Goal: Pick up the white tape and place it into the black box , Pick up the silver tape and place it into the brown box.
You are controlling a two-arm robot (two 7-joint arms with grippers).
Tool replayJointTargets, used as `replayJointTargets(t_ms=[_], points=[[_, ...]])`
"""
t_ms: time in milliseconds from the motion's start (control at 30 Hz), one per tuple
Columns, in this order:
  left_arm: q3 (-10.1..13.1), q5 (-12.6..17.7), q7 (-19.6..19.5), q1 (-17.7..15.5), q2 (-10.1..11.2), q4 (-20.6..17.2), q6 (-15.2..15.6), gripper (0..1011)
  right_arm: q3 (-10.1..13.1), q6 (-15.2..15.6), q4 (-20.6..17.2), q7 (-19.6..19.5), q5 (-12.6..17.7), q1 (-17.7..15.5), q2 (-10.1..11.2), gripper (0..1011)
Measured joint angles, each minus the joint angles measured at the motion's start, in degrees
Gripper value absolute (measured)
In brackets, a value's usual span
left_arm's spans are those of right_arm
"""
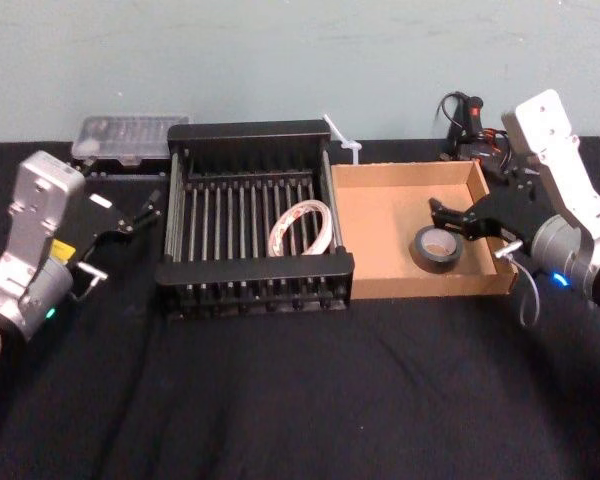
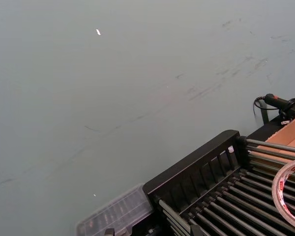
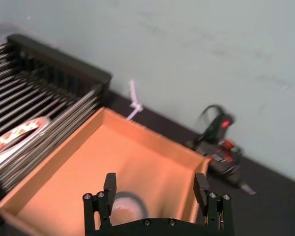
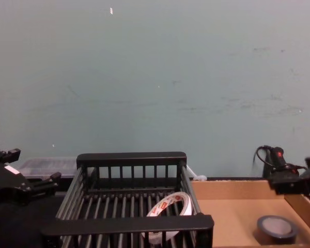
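Note:
The white tape (image 1: pixel 300 228), a thin ring with red print, leans inside the black box (image 1: pixel 255 268) against its right side; it also shows in the left wrist view as the white tape (image 2: pixel 290 191) and in the chest view as the white tape (image 4: pixel 168 209). The silver tape (image 1: pixel 438 248) lies flat in the brown box (image 1: pixel 380 215), near its right wall. My right gripper (image 1: pixel 447 222) hovers open just above that roll, and the right gripper (image 3: pixel 155 187) has the roll below and between its fingers, apart from them. My left gripper (image 1: pixel 143 210) stands open left of the black box, holding nothing.
A clear plastic case (image 1: pixel 130 138) sits at the back left behind the left gripper. A black and red tool with a cable (image 1: pixel 470 120) lies behind the brown box, and a white zip tie (image 1: pixel 342 140) between the boxes. The wall runs close behind.

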Motion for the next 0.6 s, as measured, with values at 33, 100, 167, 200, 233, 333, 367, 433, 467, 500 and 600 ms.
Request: replayJointTargets(t_ms=[33,100,167,200,233,333,367,433,467,500,600], points=[[0.0,0.0,0.0,0.0,0.0,0.0,0.0,1001,0.1,-0.8,-0.3,-0.9,-0.6,-0.4,-0.1,1002],[0.0,0.0,0.0,0.0,0.0,0.0,0.0,1001,0.6,-3.3,-1.0,-3.3,-2.4,-1.7,-0.6,1002],[0.0,0.0,0.0,0.0,0.0,0.0,0.0,1002,1.1,-6.1,-1.6,-5.8,-4.2,-3.1,-1.0,1002],[0.0,0.0,0.0,0.0,0.0,0.0,0.0,1001,1.3,-6.9,-1.7,-6.5,-4.6,-3.6,-1.2,1002],[0.0,0.0,0.0,0.0,0.0,0.0,0.0,1001,1.6,-8.6,-1.9,-8.0,-5.7,-4.5,-1.4,1002],[0.0,0.0,0.0,0.0,0.0,0.0,0.0,1001,2.0,-11.1,-2.0,-10.1,-7.4,-5.8,-1.7,1002],[0.0,0.0,0.0,0.0,0.0,0.0,0.0,1001,2.3,-12.6,-2.1,-11.3,-8.4,-6.7,-1.9,1002],[0.0,0.0,0.0,0.0,0.0,0.0,0.0,1001,2.5,-13.6,-2.1,-12.2,-9.2,-7.5,-2.0,1002],[0.0,0.0,0.0,0.0,0.0,0.0,0.0,1001,2.6,-14.1,-2.1,-12.6,-9.6,-7.9,-2.0,1002],[0.0,0.0,0.0,0.0,0.0,0.0,0.0,1001,2.7,-14.5,-2.0,-12.9,-9.9,-8.3,-2.1,1002],[0.0,0.0,0.0,0.0,0.0,0.0,0.0,1001,3.2,-15.7,-1.7,-14.1,-11.0,-9.7,-2.3,1002]])
